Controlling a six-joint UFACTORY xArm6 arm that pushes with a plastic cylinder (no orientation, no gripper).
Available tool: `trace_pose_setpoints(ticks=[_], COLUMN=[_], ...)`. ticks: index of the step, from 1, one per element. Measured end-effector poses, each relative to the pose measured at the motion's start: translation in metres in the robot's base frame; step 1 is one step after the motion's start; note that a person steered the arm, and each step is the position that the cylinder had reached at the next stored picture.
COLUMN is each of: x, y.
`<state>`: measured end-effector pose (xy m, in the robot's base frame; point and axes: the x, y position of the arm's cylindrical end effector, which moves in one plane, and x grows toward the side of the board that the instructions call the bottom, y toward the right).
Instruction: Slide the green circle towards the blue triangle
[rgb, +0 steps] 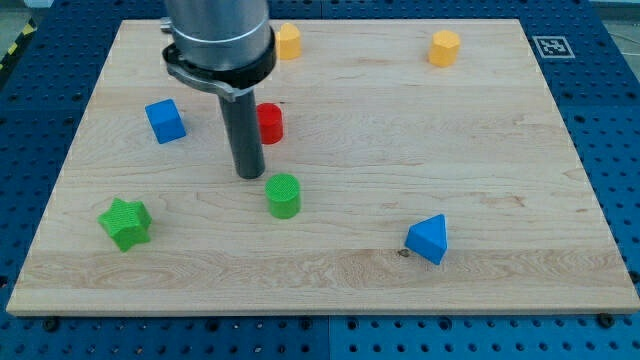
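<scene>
The green circle (284, 195) stands on the wooden board, a little left of the middle. The blue triangle (429, 239) lies to its lower right, near the view's bottom. My tip (249, 174) is just to the upper left of the green circle, a small gap away from it. The dark rod rises from the tip to the arm's grey body at the view's top.
A red block (270, 123) sits right of the rod, partly hidden by it. A blue cube (165, 121) is at the left, a green star (126, 223) at the lower left. Two yellow blocks (288, 42) (445, 47) sit near the top edge.
</scene>
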<state>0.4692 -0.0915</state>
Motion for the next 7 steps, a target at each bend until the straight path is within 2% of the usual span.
trace_pose_setpoints(ticks=[7], x=[0.042], y=[0.034])
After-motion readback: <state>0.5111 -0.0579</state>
